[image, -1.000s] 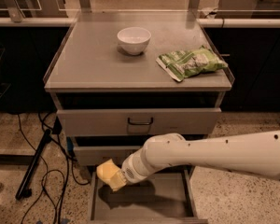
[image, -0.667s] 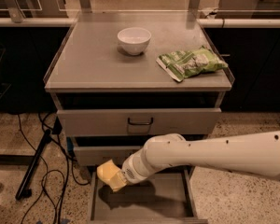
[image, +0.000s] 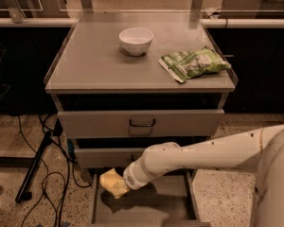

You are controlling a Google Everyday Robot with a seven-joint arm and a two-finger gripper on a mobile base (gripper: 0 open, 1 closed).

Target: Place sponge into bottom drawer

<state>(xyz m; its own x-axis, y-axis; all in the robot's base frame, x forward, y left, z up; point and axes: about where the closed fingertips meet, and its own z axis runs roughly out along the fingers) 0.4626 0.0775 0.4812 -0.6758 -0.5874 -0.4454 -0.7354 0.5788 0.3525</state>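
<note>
Over the left half of the open bottom drawer, the gripper hangs at the end of the white arm reaching in from the right. It is pinched on the sponge, which sits clear of the drawer floor with its shadow beneath it. The step in hand looks like the set-down. The next move calls for a short descent until the sponge rests on the floor, then spreading the fingers and drawing back without catching the middle drawer just above.
</note>
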